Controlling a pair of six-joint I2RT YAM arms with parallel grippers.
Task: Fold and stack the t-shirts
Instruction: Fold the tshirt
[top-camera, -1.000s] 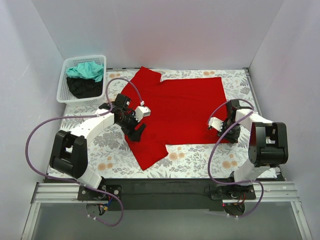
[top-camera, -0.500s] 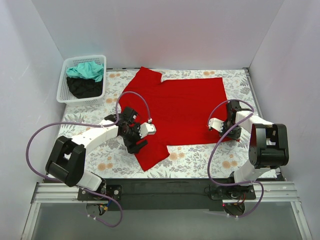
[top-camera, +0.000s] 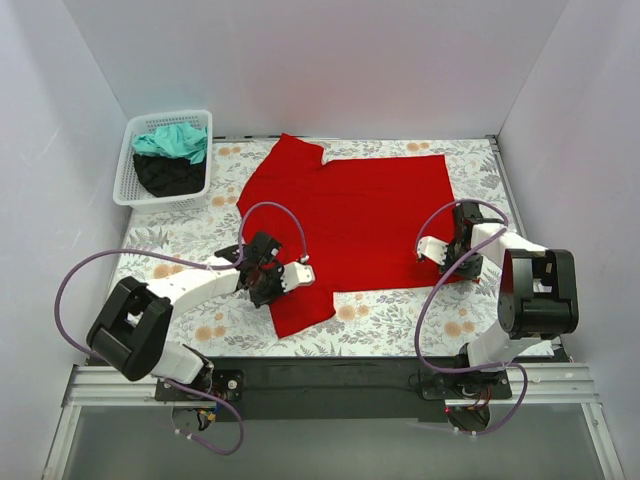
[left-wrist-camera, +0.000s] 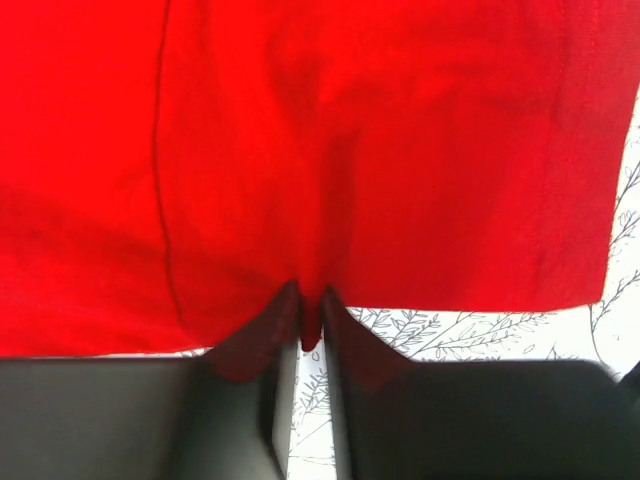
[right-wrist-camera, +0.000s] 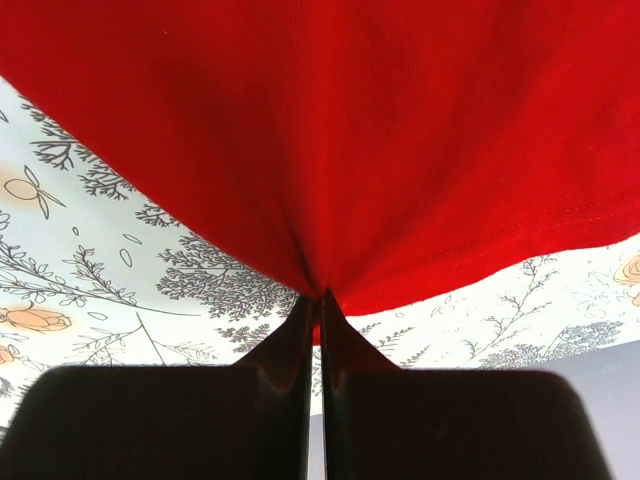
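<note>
From overhead I see a red t-shirt (top-camera: 350, 205) spread nearly flat on the floral-patterned bench (top-camera: 400, 312). Its body fills the middle, and one sleeve reaches toward the near edge on my left. The left fingers (left-wrist-camera: 250, 410) are pressed together on the edge of that near sleeve. In the left wrist view, a small ridge of red cloth is pinched between the two dark tips, with the bench pattern showing just below the hem. The right fingers (right-wrist-camera: 180, 420) are likewise closed on the red t-shirt, pinching its hem at the near right corner, where the cloth gathers into a fold between the tips. Both arms sit low, close to the bench. In the far left corner stands a white lattice basket (top-camera: 123, 175). It holds a teal t-shirt (top-camera: 172, 140) crumpled toward the back and a black t-shirt (top-camera: 168, 176) bunched in front of it. The basket stands apart from the red t-shirt.
</note>
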